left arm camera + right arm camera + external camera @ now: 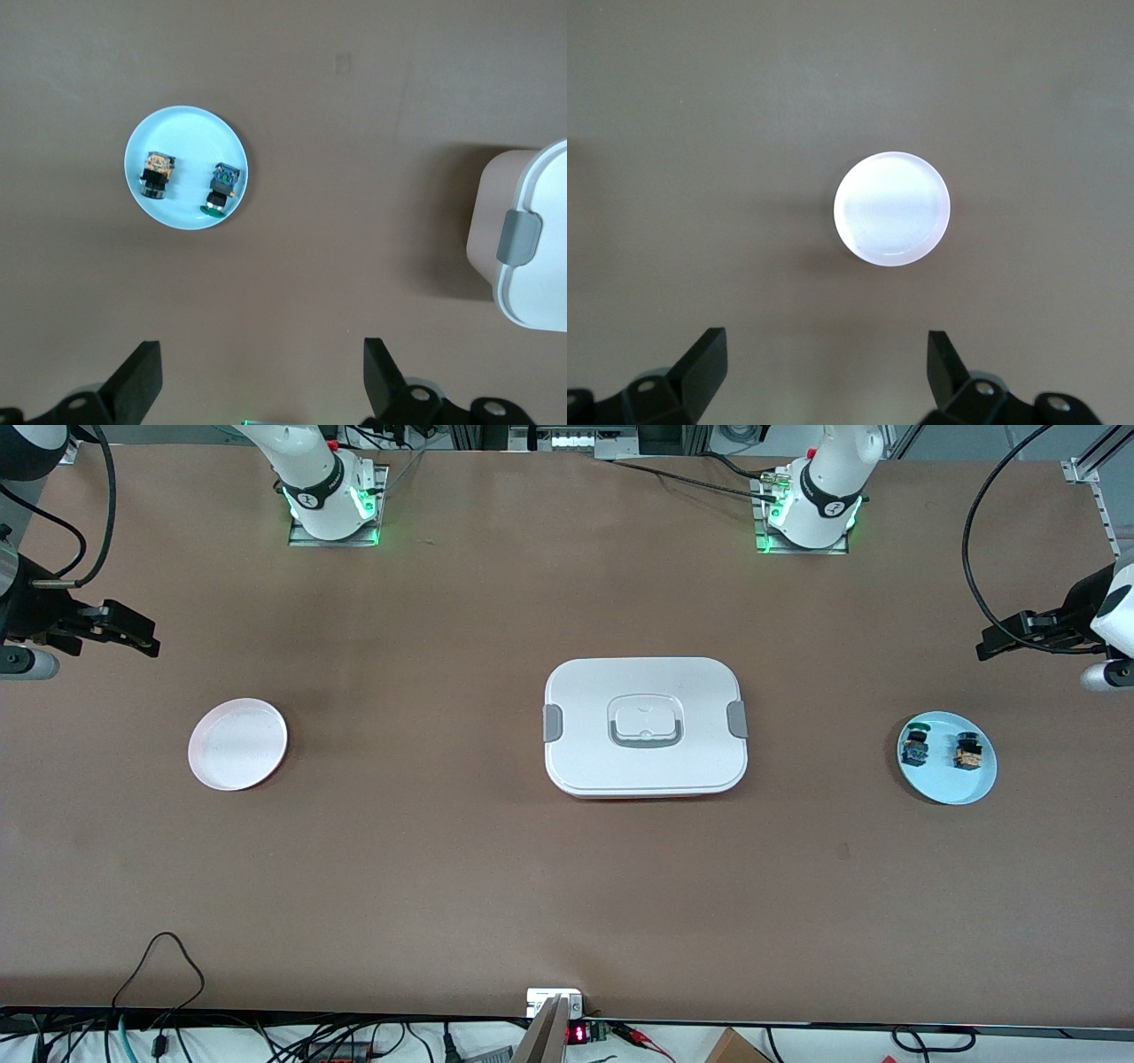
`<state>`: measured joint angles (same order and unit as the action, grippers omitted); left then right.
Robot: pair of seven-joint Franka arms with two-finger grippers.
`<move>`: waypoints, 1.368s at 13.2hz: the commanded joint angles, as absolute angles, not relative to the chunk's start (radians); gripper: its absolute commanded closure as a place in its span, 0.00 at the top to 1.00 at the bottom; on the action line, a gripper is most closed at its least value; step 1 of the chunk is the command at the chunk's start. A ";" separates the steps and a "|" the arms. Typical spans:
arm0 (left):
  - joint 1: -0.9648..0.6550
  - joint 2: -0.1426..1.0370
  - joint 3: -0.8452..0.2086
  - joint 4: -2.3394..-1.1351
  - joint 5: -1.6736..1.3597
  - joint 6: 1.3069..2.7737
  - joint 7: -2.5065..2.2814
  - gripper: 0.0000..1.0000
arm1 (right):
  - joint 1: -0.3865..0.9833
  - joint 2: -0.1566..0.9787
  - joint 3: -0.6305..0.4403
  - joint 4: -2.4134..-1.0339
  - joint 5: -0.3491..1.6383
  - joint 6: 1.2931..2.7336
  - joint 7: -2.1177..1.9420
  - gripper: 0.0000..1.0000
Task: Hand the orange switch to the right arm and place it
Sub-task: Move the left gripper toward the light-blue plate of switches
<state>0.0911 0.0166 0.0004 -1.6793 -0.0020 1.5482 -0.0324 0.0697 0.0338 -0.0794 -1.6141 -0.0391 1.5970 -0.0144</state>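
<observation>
**Nothing started yet: the switch is on its plate and both grippers are empty**

From the front view, you can see the orange switch (pixel 968 751) lying on the blue plate (pixel 948 786) at the left arm's end of the table, beside a green switch (pixel 915 745). The pink plate (pixel 237 744) at the right arm's end holds nothing, and a lidded white box (pixel 646 726) sits between the two plates. Both arms hang up in the air at the table's ends

In the left wrist view, your left gripper (pixel 263 376) stands wide open and empty, above the table near the blue plate (pixel 182 142)

In the right wrist view, your right gripper (pixel 827 367) is likewise wide open, holding nothing, near the pink plate (pixel 892 209)

You have the pickup, the handover and the placing all left to do
</observation>
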 commanded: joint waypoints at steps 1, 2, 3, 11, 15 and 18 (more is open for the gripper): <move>0.097 0.038 0.002 -1.643 -0.002 1.505 -0.009 1.00 | 0.069 0.037 -0.078 -1.605 -0.038 1.594 -0.028 1.00; 0.097 0.038 0.002 -1.647 -0.002 1.488 -0.008 1.00 | 0.071 0.035 -0.077 -1.605 -0.040 1.585 -0.029 1.00; 0.095 0.040 0.002 -1.651 0.000 1.473 0.006 1.00 | 0.071 0.035 -0.077 -1.605 -0.043 1.577 -0.029 1.00; 0.184 0.080 -0.002 -1.738 0.002 1.505 0.381 1.00 | 0.075 0.026 -0.071 -1.606 -0.038 1.575 -0.041 1.00; 0.247 0.106 0.000 -1.860 0.003 1.619 0.778 1.00 | 0.071 0.029 -0.074 -1.597 -0.032 1.575 -0.029 1.00; 0.305 0.115 0.002 -2.021 0.008 1.839 0.992 1.00 | 0.072 0.029 -0.072 -1.595 -0.032 1.575 -0.032 1.00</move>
<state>0.2719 0.1296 0.0050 -1.9190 -0.0007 1.7307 0.8547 0.0747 0.0317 -0.0738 -1.6121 -0.0389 1.5907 -0.0260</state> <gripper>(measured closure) 0.000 0.000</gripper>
